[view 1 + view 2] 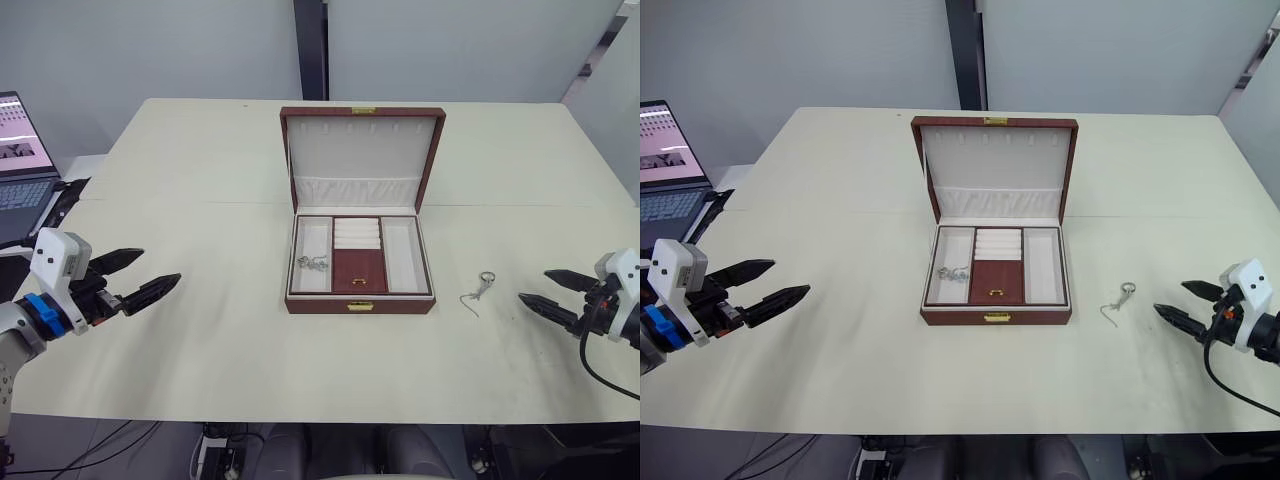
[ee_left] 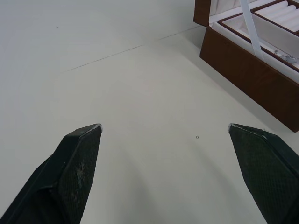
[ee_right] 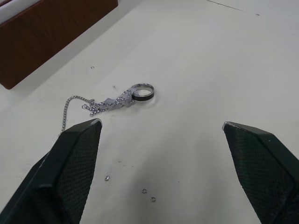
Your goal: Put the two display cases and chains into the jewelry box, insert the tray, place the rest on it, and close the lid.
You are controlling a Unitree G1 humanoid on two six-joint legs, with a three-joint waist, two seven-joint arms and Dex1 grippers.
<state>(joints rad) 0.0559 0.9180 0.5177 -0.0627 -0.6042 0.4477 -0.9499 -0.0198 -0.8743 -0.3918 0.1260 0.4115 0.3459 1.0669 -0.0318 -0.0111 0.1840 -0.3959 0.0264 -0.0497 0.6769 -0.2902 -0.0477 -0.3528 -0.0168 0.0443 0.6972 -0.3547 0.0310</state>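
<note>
- A large rectangular reddish-brown jewelry box with a gold clasp at its front is seen standing near the middle of the pale cream bench.
- Its hinged reddish-brown lid, cream-lined with a gathered pocket along the lower edge, is held upright at the back of the box.
- A shallow reddish-brown tray is seated in the box; a ribbed cream ring cushion is shown at its centre back, a brown centre flap with a gold pull in front of that, and a cream compartment on either side.
- A small silvery piece is seen lying in the tray's left compartment, toward its front.
- A second silvery piece, a round ring with a thin chain, lies on the bare bench to the right of the box, apart from it and between the box and the right end effector.
- The left end effector is held over the bench well to the left of the box, its two black fingers spread wide and nothing between them.
- The right end effector is held low over the bench near the right edge, fingers spread wide and empty, pointed toward the ring and chain without touching it.
- An open laptop is seen beyond the bench's left edge.
</note>
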